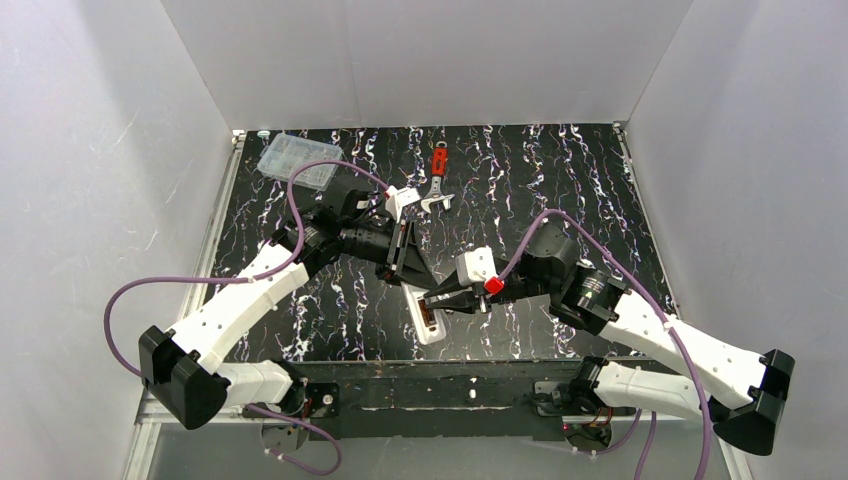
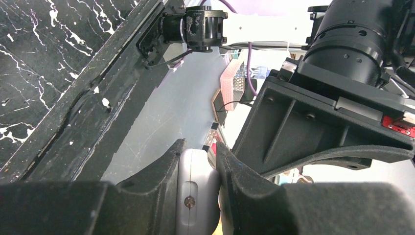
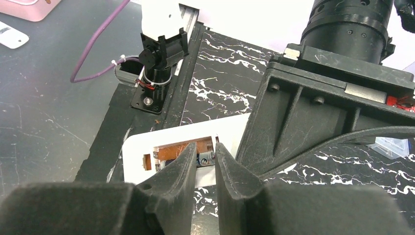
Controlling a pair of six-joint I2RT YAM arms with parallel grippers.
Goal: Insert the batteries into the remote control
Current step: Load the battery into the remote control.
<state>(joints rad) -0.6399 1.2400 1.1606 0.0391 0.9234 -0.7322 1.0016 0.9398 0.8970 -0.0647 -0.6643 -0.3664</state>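
Observation:
The white remote control [image 1: 430,325] lies back-up near the table's front edge, its reddish battery recess [image 3: 178,147] open to view. My left gripper [image 1: 409,283] is shut on the remote's far end, and the remote's white end [image 2: 198,191] shows pinched between the two fingers. My right gripper [image 3: 201,149] hovers just above the recess with its jaws a narrow gap apart and nothing between them. One battery [image 3: 206,157] lies in the recess, seen through that gap. In the top view the right gripper [image 1: 432,301] points left over the remote.
A clear plastic compartment box [image 1: 298,160] sits at the back left. A red-handled tool [image 1: 438,160] lies at the back centre. The left gripper's black body [image 3: 313,122] stands close beside the right fingers. The table's front rail [image 1: 450,368] runs just below the remote.

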